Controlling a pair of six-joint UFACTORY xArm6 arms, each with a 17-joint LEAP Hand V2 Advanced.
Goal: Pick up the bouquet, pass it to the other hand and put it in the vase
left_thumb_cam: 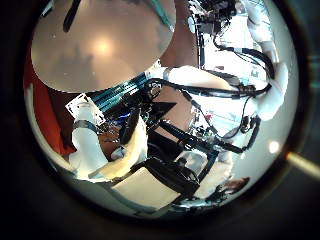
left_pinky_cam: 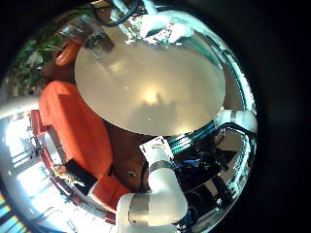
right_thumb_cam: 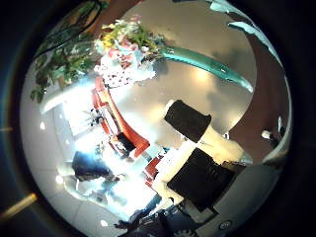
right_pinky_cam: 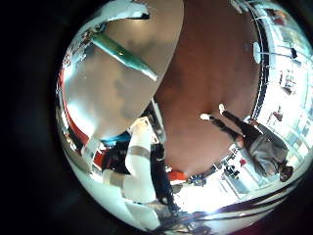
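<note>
The bouquet point(right_thumb_cam: 123, 49) fills the edge of the right thumb side palm view, close to that palm, with mixed flowers and leaves point(right_thumb_cam: 64, 59). Its long wrapped stem point(right_thumb_cam: 202, 64) lies across the round table point(right_thumb_cam: 183, 89). The stem also shows in the right little finger side palm view point(right_pinky_cam: 127, 54), lying across the table top point(right_pinky_cam: 108, 93); I cannot tell if it is held. In the left little finger side palm view the right hand point(left_pinky_cam: 151, 21) is at the far rim of the table point(left_pinky_cam: 146, 87). My left hand point(left_pinky_cam: 160, 155) is high over the table and holds nothing. I see a glass vase at the table's edge.
A long sofa point(left_pinky_cam: 73, 121) curves beside the table. A leafy plant point(left_pinky_cam: 44, 49) stands past the sofa's end. The table point(left_thumb_cam: 95, 45) also shows in the left thumb side palm view, with equipment point(left_thumb_cam: 160, 150) beside it. A person point(right_pinky_cam: 249, 137) stands on the floor away from the table.
</note>
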